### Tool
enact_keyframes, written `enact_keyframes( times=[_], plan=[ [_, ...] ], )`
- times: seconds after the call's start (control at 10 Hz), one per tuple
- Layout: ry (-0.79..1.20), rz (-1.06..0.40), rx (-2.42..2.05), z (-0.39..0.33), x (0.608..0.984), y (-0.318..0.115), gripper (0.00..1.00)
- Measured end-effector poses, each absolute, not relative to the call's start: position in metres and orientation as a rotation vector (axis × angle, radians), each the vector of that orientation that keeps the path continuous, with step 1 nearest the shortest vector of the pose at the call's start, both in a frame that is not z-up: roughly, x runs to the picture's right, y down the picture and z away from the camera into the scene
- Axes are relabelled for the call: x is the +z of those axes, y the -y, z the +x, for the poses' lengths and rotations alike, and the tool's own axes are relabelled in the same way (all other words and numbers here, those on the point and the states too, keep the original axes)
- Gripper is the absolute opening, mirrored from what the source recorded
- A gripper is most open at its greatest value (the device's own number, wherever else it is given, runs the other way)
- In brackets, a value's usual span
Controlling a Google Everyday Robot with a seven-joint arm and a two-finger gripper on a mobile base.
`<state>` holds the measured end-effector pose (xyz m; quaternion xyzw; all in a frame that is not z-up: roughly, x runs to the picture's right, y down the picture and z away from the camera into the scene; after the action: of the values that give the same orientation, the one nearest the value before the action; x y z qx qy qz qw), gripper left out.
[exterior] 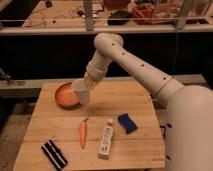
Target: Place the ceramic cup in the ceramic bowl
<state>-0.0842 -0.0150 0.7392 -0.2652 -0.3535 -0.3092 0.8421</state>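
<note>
The white ceramic cup (81,91) hangs tilted in my gripper (88,82), at the right rim of the orange ceramic bowl (65,95). The bowl sits at the far left of the wooden table (130,107). My gripper is shut on the cup's upper part, and the cup's lower end overlaps the bowl's right edge. The white arm reaches in from the right.
An orange carrot (83,133) lies in the middle front. A flat white printed tube (106,139) lies beside it. A blue block (127,123) sits to the right. A black striped object (53,154) lies at the front left. A shelf with clutter stands behind.
</note>
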Motion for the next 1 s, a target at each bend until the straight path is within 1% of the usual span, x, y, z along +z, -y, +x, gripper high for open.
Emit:
enact_keyframes(
  times=[0.2, 1.0],
  plan=[
    [0.749, -0.562, -0.656, -0.099, 0.744, 0.018, 0.0],
    [0.732, -0.568, -0.658, -0.12, 0.768, 0.024, 0.0]
  ],
)
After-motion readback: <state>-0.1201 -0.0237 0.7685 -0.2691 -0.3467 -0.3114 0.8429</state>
